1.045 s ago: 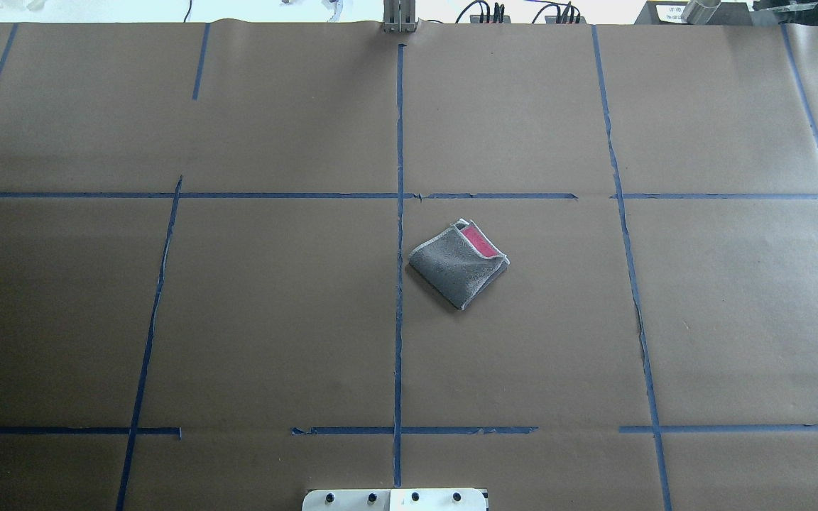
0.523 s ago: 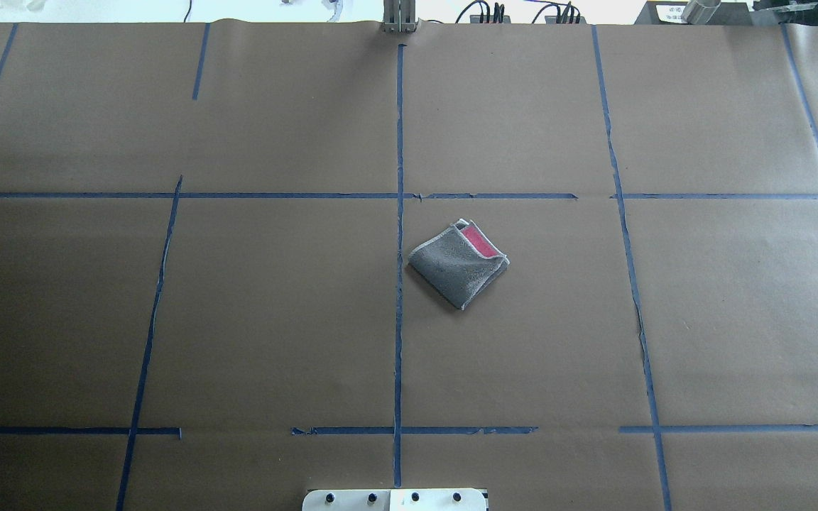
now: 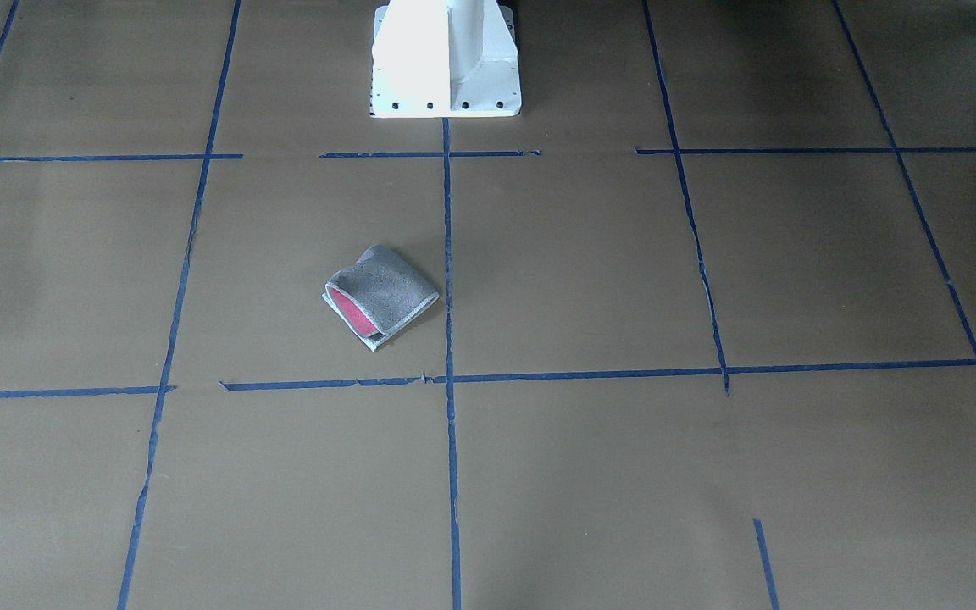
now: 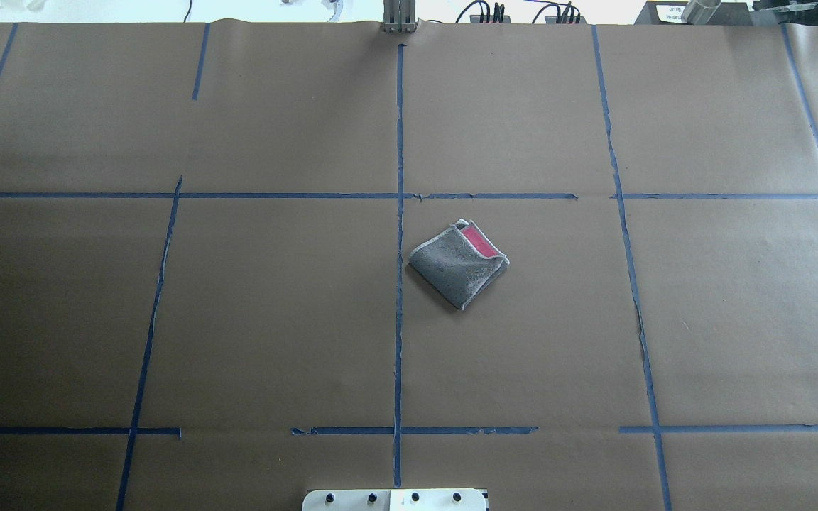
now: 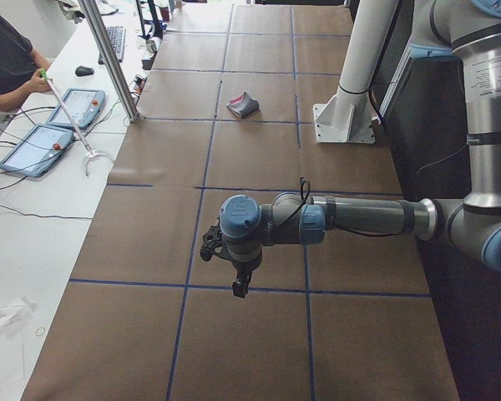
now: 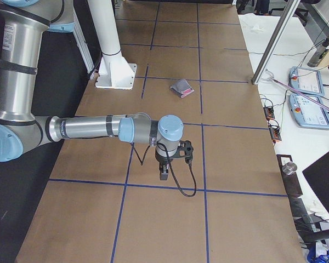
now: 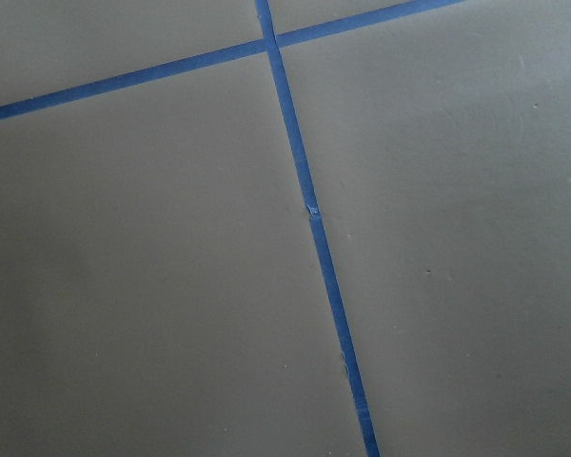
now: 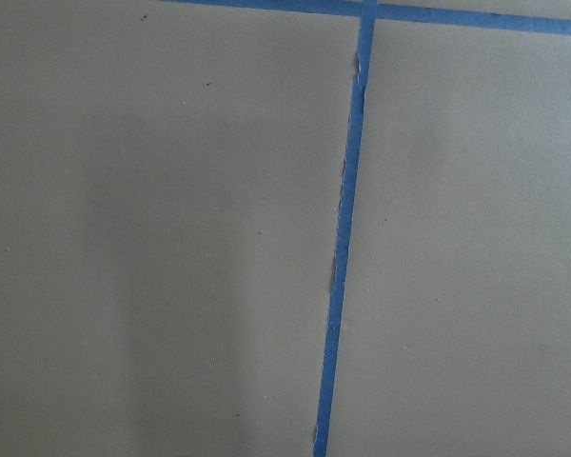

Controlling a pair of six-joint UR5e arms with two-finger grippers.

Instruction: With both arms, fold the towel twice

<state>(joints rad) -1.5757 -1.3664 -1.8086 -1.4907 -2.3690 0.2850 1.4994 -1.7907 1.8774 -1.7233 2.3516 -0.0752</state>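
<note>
The towel (image 4: 455, 266) lies folded into a small square just right of the table's centre line, grey side out, with a strip of pink showing at its far edge. It also shows in the front-facing view (image 3: 382, 292) and small in both side views (image 5: 243, 104) (image 6: 182, 86). Neither arm is near it. My left gripper (image 5: 240, 284) hangs over the table's left end, and I cannot tell whether it is open or shut. My right gripper (image 6: 163, 174) hangs over the right end, and I cannot tell its state either. Both wrist views show only brown paper and blue tape.
The table is covered in brown paper (image 4: 274, 312) with a grid of blue tape lines. The white pedestal base (image 3: 446, 59) stands at the robot's edge. An operator (image 5: 8, 58), teach pendants (image 5: 33, 149) and a metal post (image 5: 108, 58) are along the far side.
</note>
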